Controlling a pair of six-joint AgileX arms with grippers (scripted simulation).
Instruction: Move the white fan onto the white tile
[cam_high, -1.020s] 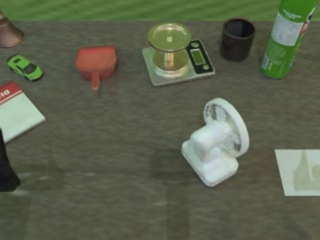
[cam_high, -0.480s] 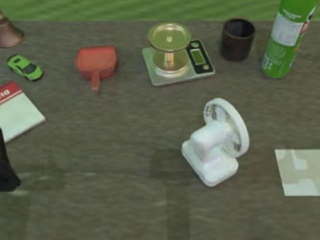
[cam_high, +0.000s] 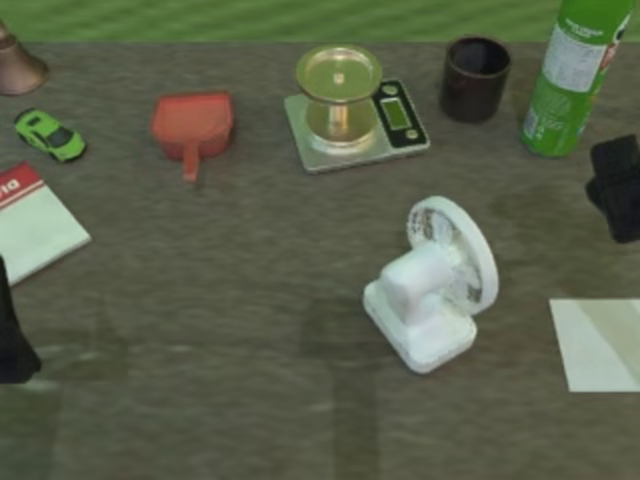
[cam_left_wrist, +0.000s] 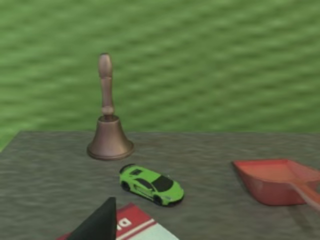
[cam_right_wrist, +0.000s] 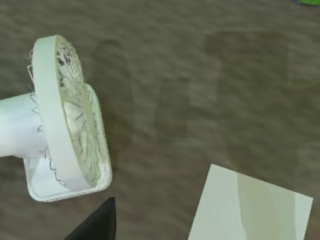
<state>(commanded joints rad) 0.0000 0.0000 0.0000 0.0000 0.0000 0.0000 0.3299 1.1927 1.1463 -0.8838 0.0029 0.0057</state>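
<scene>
The white fan (cam_high: 432, 285) is an all-white desk fan with a round grilled head, a boxy motor housing and a squarish base, standing upright on the tabletop (cam_high: 230, 300) a little right of centre, its grille turned toward the right side. The white tile (cam_high: 598, 343), a thin pale square slab, lies flat at the right edge, apart from the fan's base. The tabletop is a dark, mottled grey-brown surface, and beyond its far edge runs a green striped backdrop. The right gripper (cam_high: 616, 187) hangs over the right edge, beyond the tile and well right of the fan, touching neither; whether its fingers are apart or together cannot be told. The left gripper (cam_high: 12, 335) sits parked at the left edge, far from the fan, and its fingers' state cannot be told either.
</scene>
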